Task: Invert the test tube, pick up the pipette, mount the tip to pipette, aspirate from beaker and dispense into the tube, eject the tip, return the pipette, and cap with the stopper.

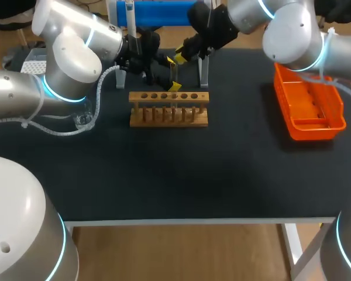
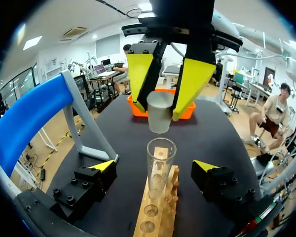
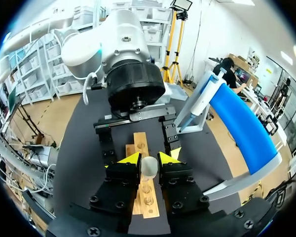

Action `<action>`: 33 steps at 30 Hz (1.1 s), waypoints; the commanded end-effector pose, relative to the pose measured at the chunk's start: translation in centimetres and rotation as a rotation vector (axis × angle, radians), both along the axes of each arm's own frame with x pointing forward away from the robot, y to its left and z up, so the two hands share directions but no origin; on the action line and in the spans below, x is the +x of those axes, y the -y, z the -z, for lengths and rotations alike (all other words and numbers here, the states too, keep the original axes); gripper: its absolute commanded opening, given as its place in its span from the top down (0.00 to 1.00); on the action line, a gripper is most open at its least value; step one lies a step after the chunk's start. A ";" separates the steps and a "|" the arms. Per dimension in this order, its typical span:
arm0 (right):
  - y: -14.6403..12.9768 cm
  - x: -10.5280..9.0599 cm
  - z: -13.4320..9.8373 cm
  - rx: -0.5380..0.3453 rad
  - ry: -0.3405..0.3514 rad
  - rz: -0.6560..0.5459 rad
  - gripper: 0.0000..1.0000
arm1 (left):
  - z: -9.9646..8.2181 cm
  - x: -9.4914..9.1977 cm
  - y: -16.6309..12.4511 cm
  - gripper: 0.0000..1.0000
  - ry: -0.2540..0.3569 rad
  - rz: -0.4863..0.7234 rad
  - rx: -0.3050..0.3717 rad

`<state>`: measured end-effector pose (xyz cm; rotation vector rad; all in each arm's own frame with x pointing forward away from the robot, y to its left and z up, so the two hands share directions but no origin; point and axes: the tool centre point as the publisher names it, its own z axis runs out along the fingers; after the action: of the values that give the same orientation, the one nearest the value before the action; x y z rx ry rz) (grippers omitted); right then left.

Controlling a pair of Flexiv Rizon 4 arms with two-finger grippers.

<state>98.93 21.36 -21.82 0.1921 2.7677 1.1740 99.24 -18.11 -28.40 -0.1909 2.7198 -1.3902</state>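
A clear test tube (image 2: 160, 168) stands mouth up in the wooden rack (image 1: 168, 116). My left gripper (image 2: 154, 167) is open, with a finger well off each side of the tube and neither touching it. Right above the tube's mouth hangs a grey stopper (image 2: 159, 116), and my right gripper (image 2: 160, 101) is shut on it from above. In the right wrist view the stopper (image 3: 149, 167) sits between the yellow tips over the rack (image 3: 144, 195). The pipette (image 3: 200, 101) rests on the blue stand (image 3: 241, 126) behind the rack.
An orange tray (image 1: 309, 108) lies at the table's right side. A glass beaker (image 1: 85, 120) stands by my left arm's elbow, left of the rack. The stand's legs (image 1: 203, 70) rise close behind both grippers. Bare black tabletop stretches in front of the rack.
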 end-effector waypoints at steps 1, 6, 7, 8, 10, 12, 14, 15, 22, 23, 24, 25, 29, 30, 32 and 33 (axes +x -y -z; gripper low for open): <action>0.0 0.2 -0.2 -0.005 -0.003 -0.002 1.00 | 0.0 0.0 0.0 0.00 0.000 -0.002 0.002; -0.2 0.2 -0.4 -0.003 0.000 -0.003 1.00 | 0.0 0.0 0.0 0.00 0.000 -0.002 0.002; -0.2 0.2 -0.4 -0.003 0.000 -0.004 1.00 | 0.0 0.0 0.0 0.00 0.000 -0.002 0.002; -0.2 0.2 -0.5 -0.002 0.001 -0.004 1.00 | 0.0 0.0 0.0 0.00 0.000 -0.002 0.002; -0.3 0.1 -0.5 -0.001 0.003 -0.006 1.00 | 0.0 0.0 0.0 0.00 0.000 -0.002 0.002; -0.3 0.0 -0.6 0.000 0.003 -0.007 1.00 | 0.0 0.0 0.0 0.00 0.000 -0.002 0.002; -0.4 0.1 -0.4 -0.002 0.003 -0.008 1.00 | 0.0 0.0 0.0 0.00 0.000 -0.002 0.002; -0.4 -0.1 -0.4 -0.002 0.002 -0.009 1.00 | 0.0 0.0 0.0 0.00 0.000 -0.002 0.002; -0.6 0.0 0.1 -0.006 -0.004 -0.013 1.00 | 0.0 0.0 0.0 0.00 0.000 -0.002 0.002; -0.6 -0.1 0.1 -0.007 -0.005 -0.012 1.00 | 0.0 0.0 0.0 0.00 0.000 -0.002 0.002; -0.6 -0.1 0.2 -0.008 -0.005 -0.012 1.00 | 0.0 0.0 0.0 0.00 0.000 -0.002 0.002; -0.6 0.1 0.3 -0.008 -0.006 -0.012 1.00 | 0.0 0.0 0.0 0.00 0.000 -0.002 0.002; -0.6 0.0 0.6 -0.010 -0.007 -0.015 1.00 | 0.0 0.0 0.0 0.00 0.000 -0.002 0.002; -0.6 0.0 0.6 -0.011 -0.008 -0.015 1.00 | 0.0 0.0 0.0 0.00 0.000 -0.002 0.002; -0.6 0.0 0.7 -0.013 -0.010 -0.017 1.00 | 0.0 0.0 0.0 0.00 0.000 -0.002 0.002; -0.6 0.0 0.7 -0.014 -0.010 -0.017 1.00 | 0.0 0.0 0.0 0.00 0.000 -0.002 0.002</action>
<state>98.77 21.85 -22.35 0.1748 2.7827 1.1675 99.24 -18.11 -28.40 -0.1909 2.7198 -1.3902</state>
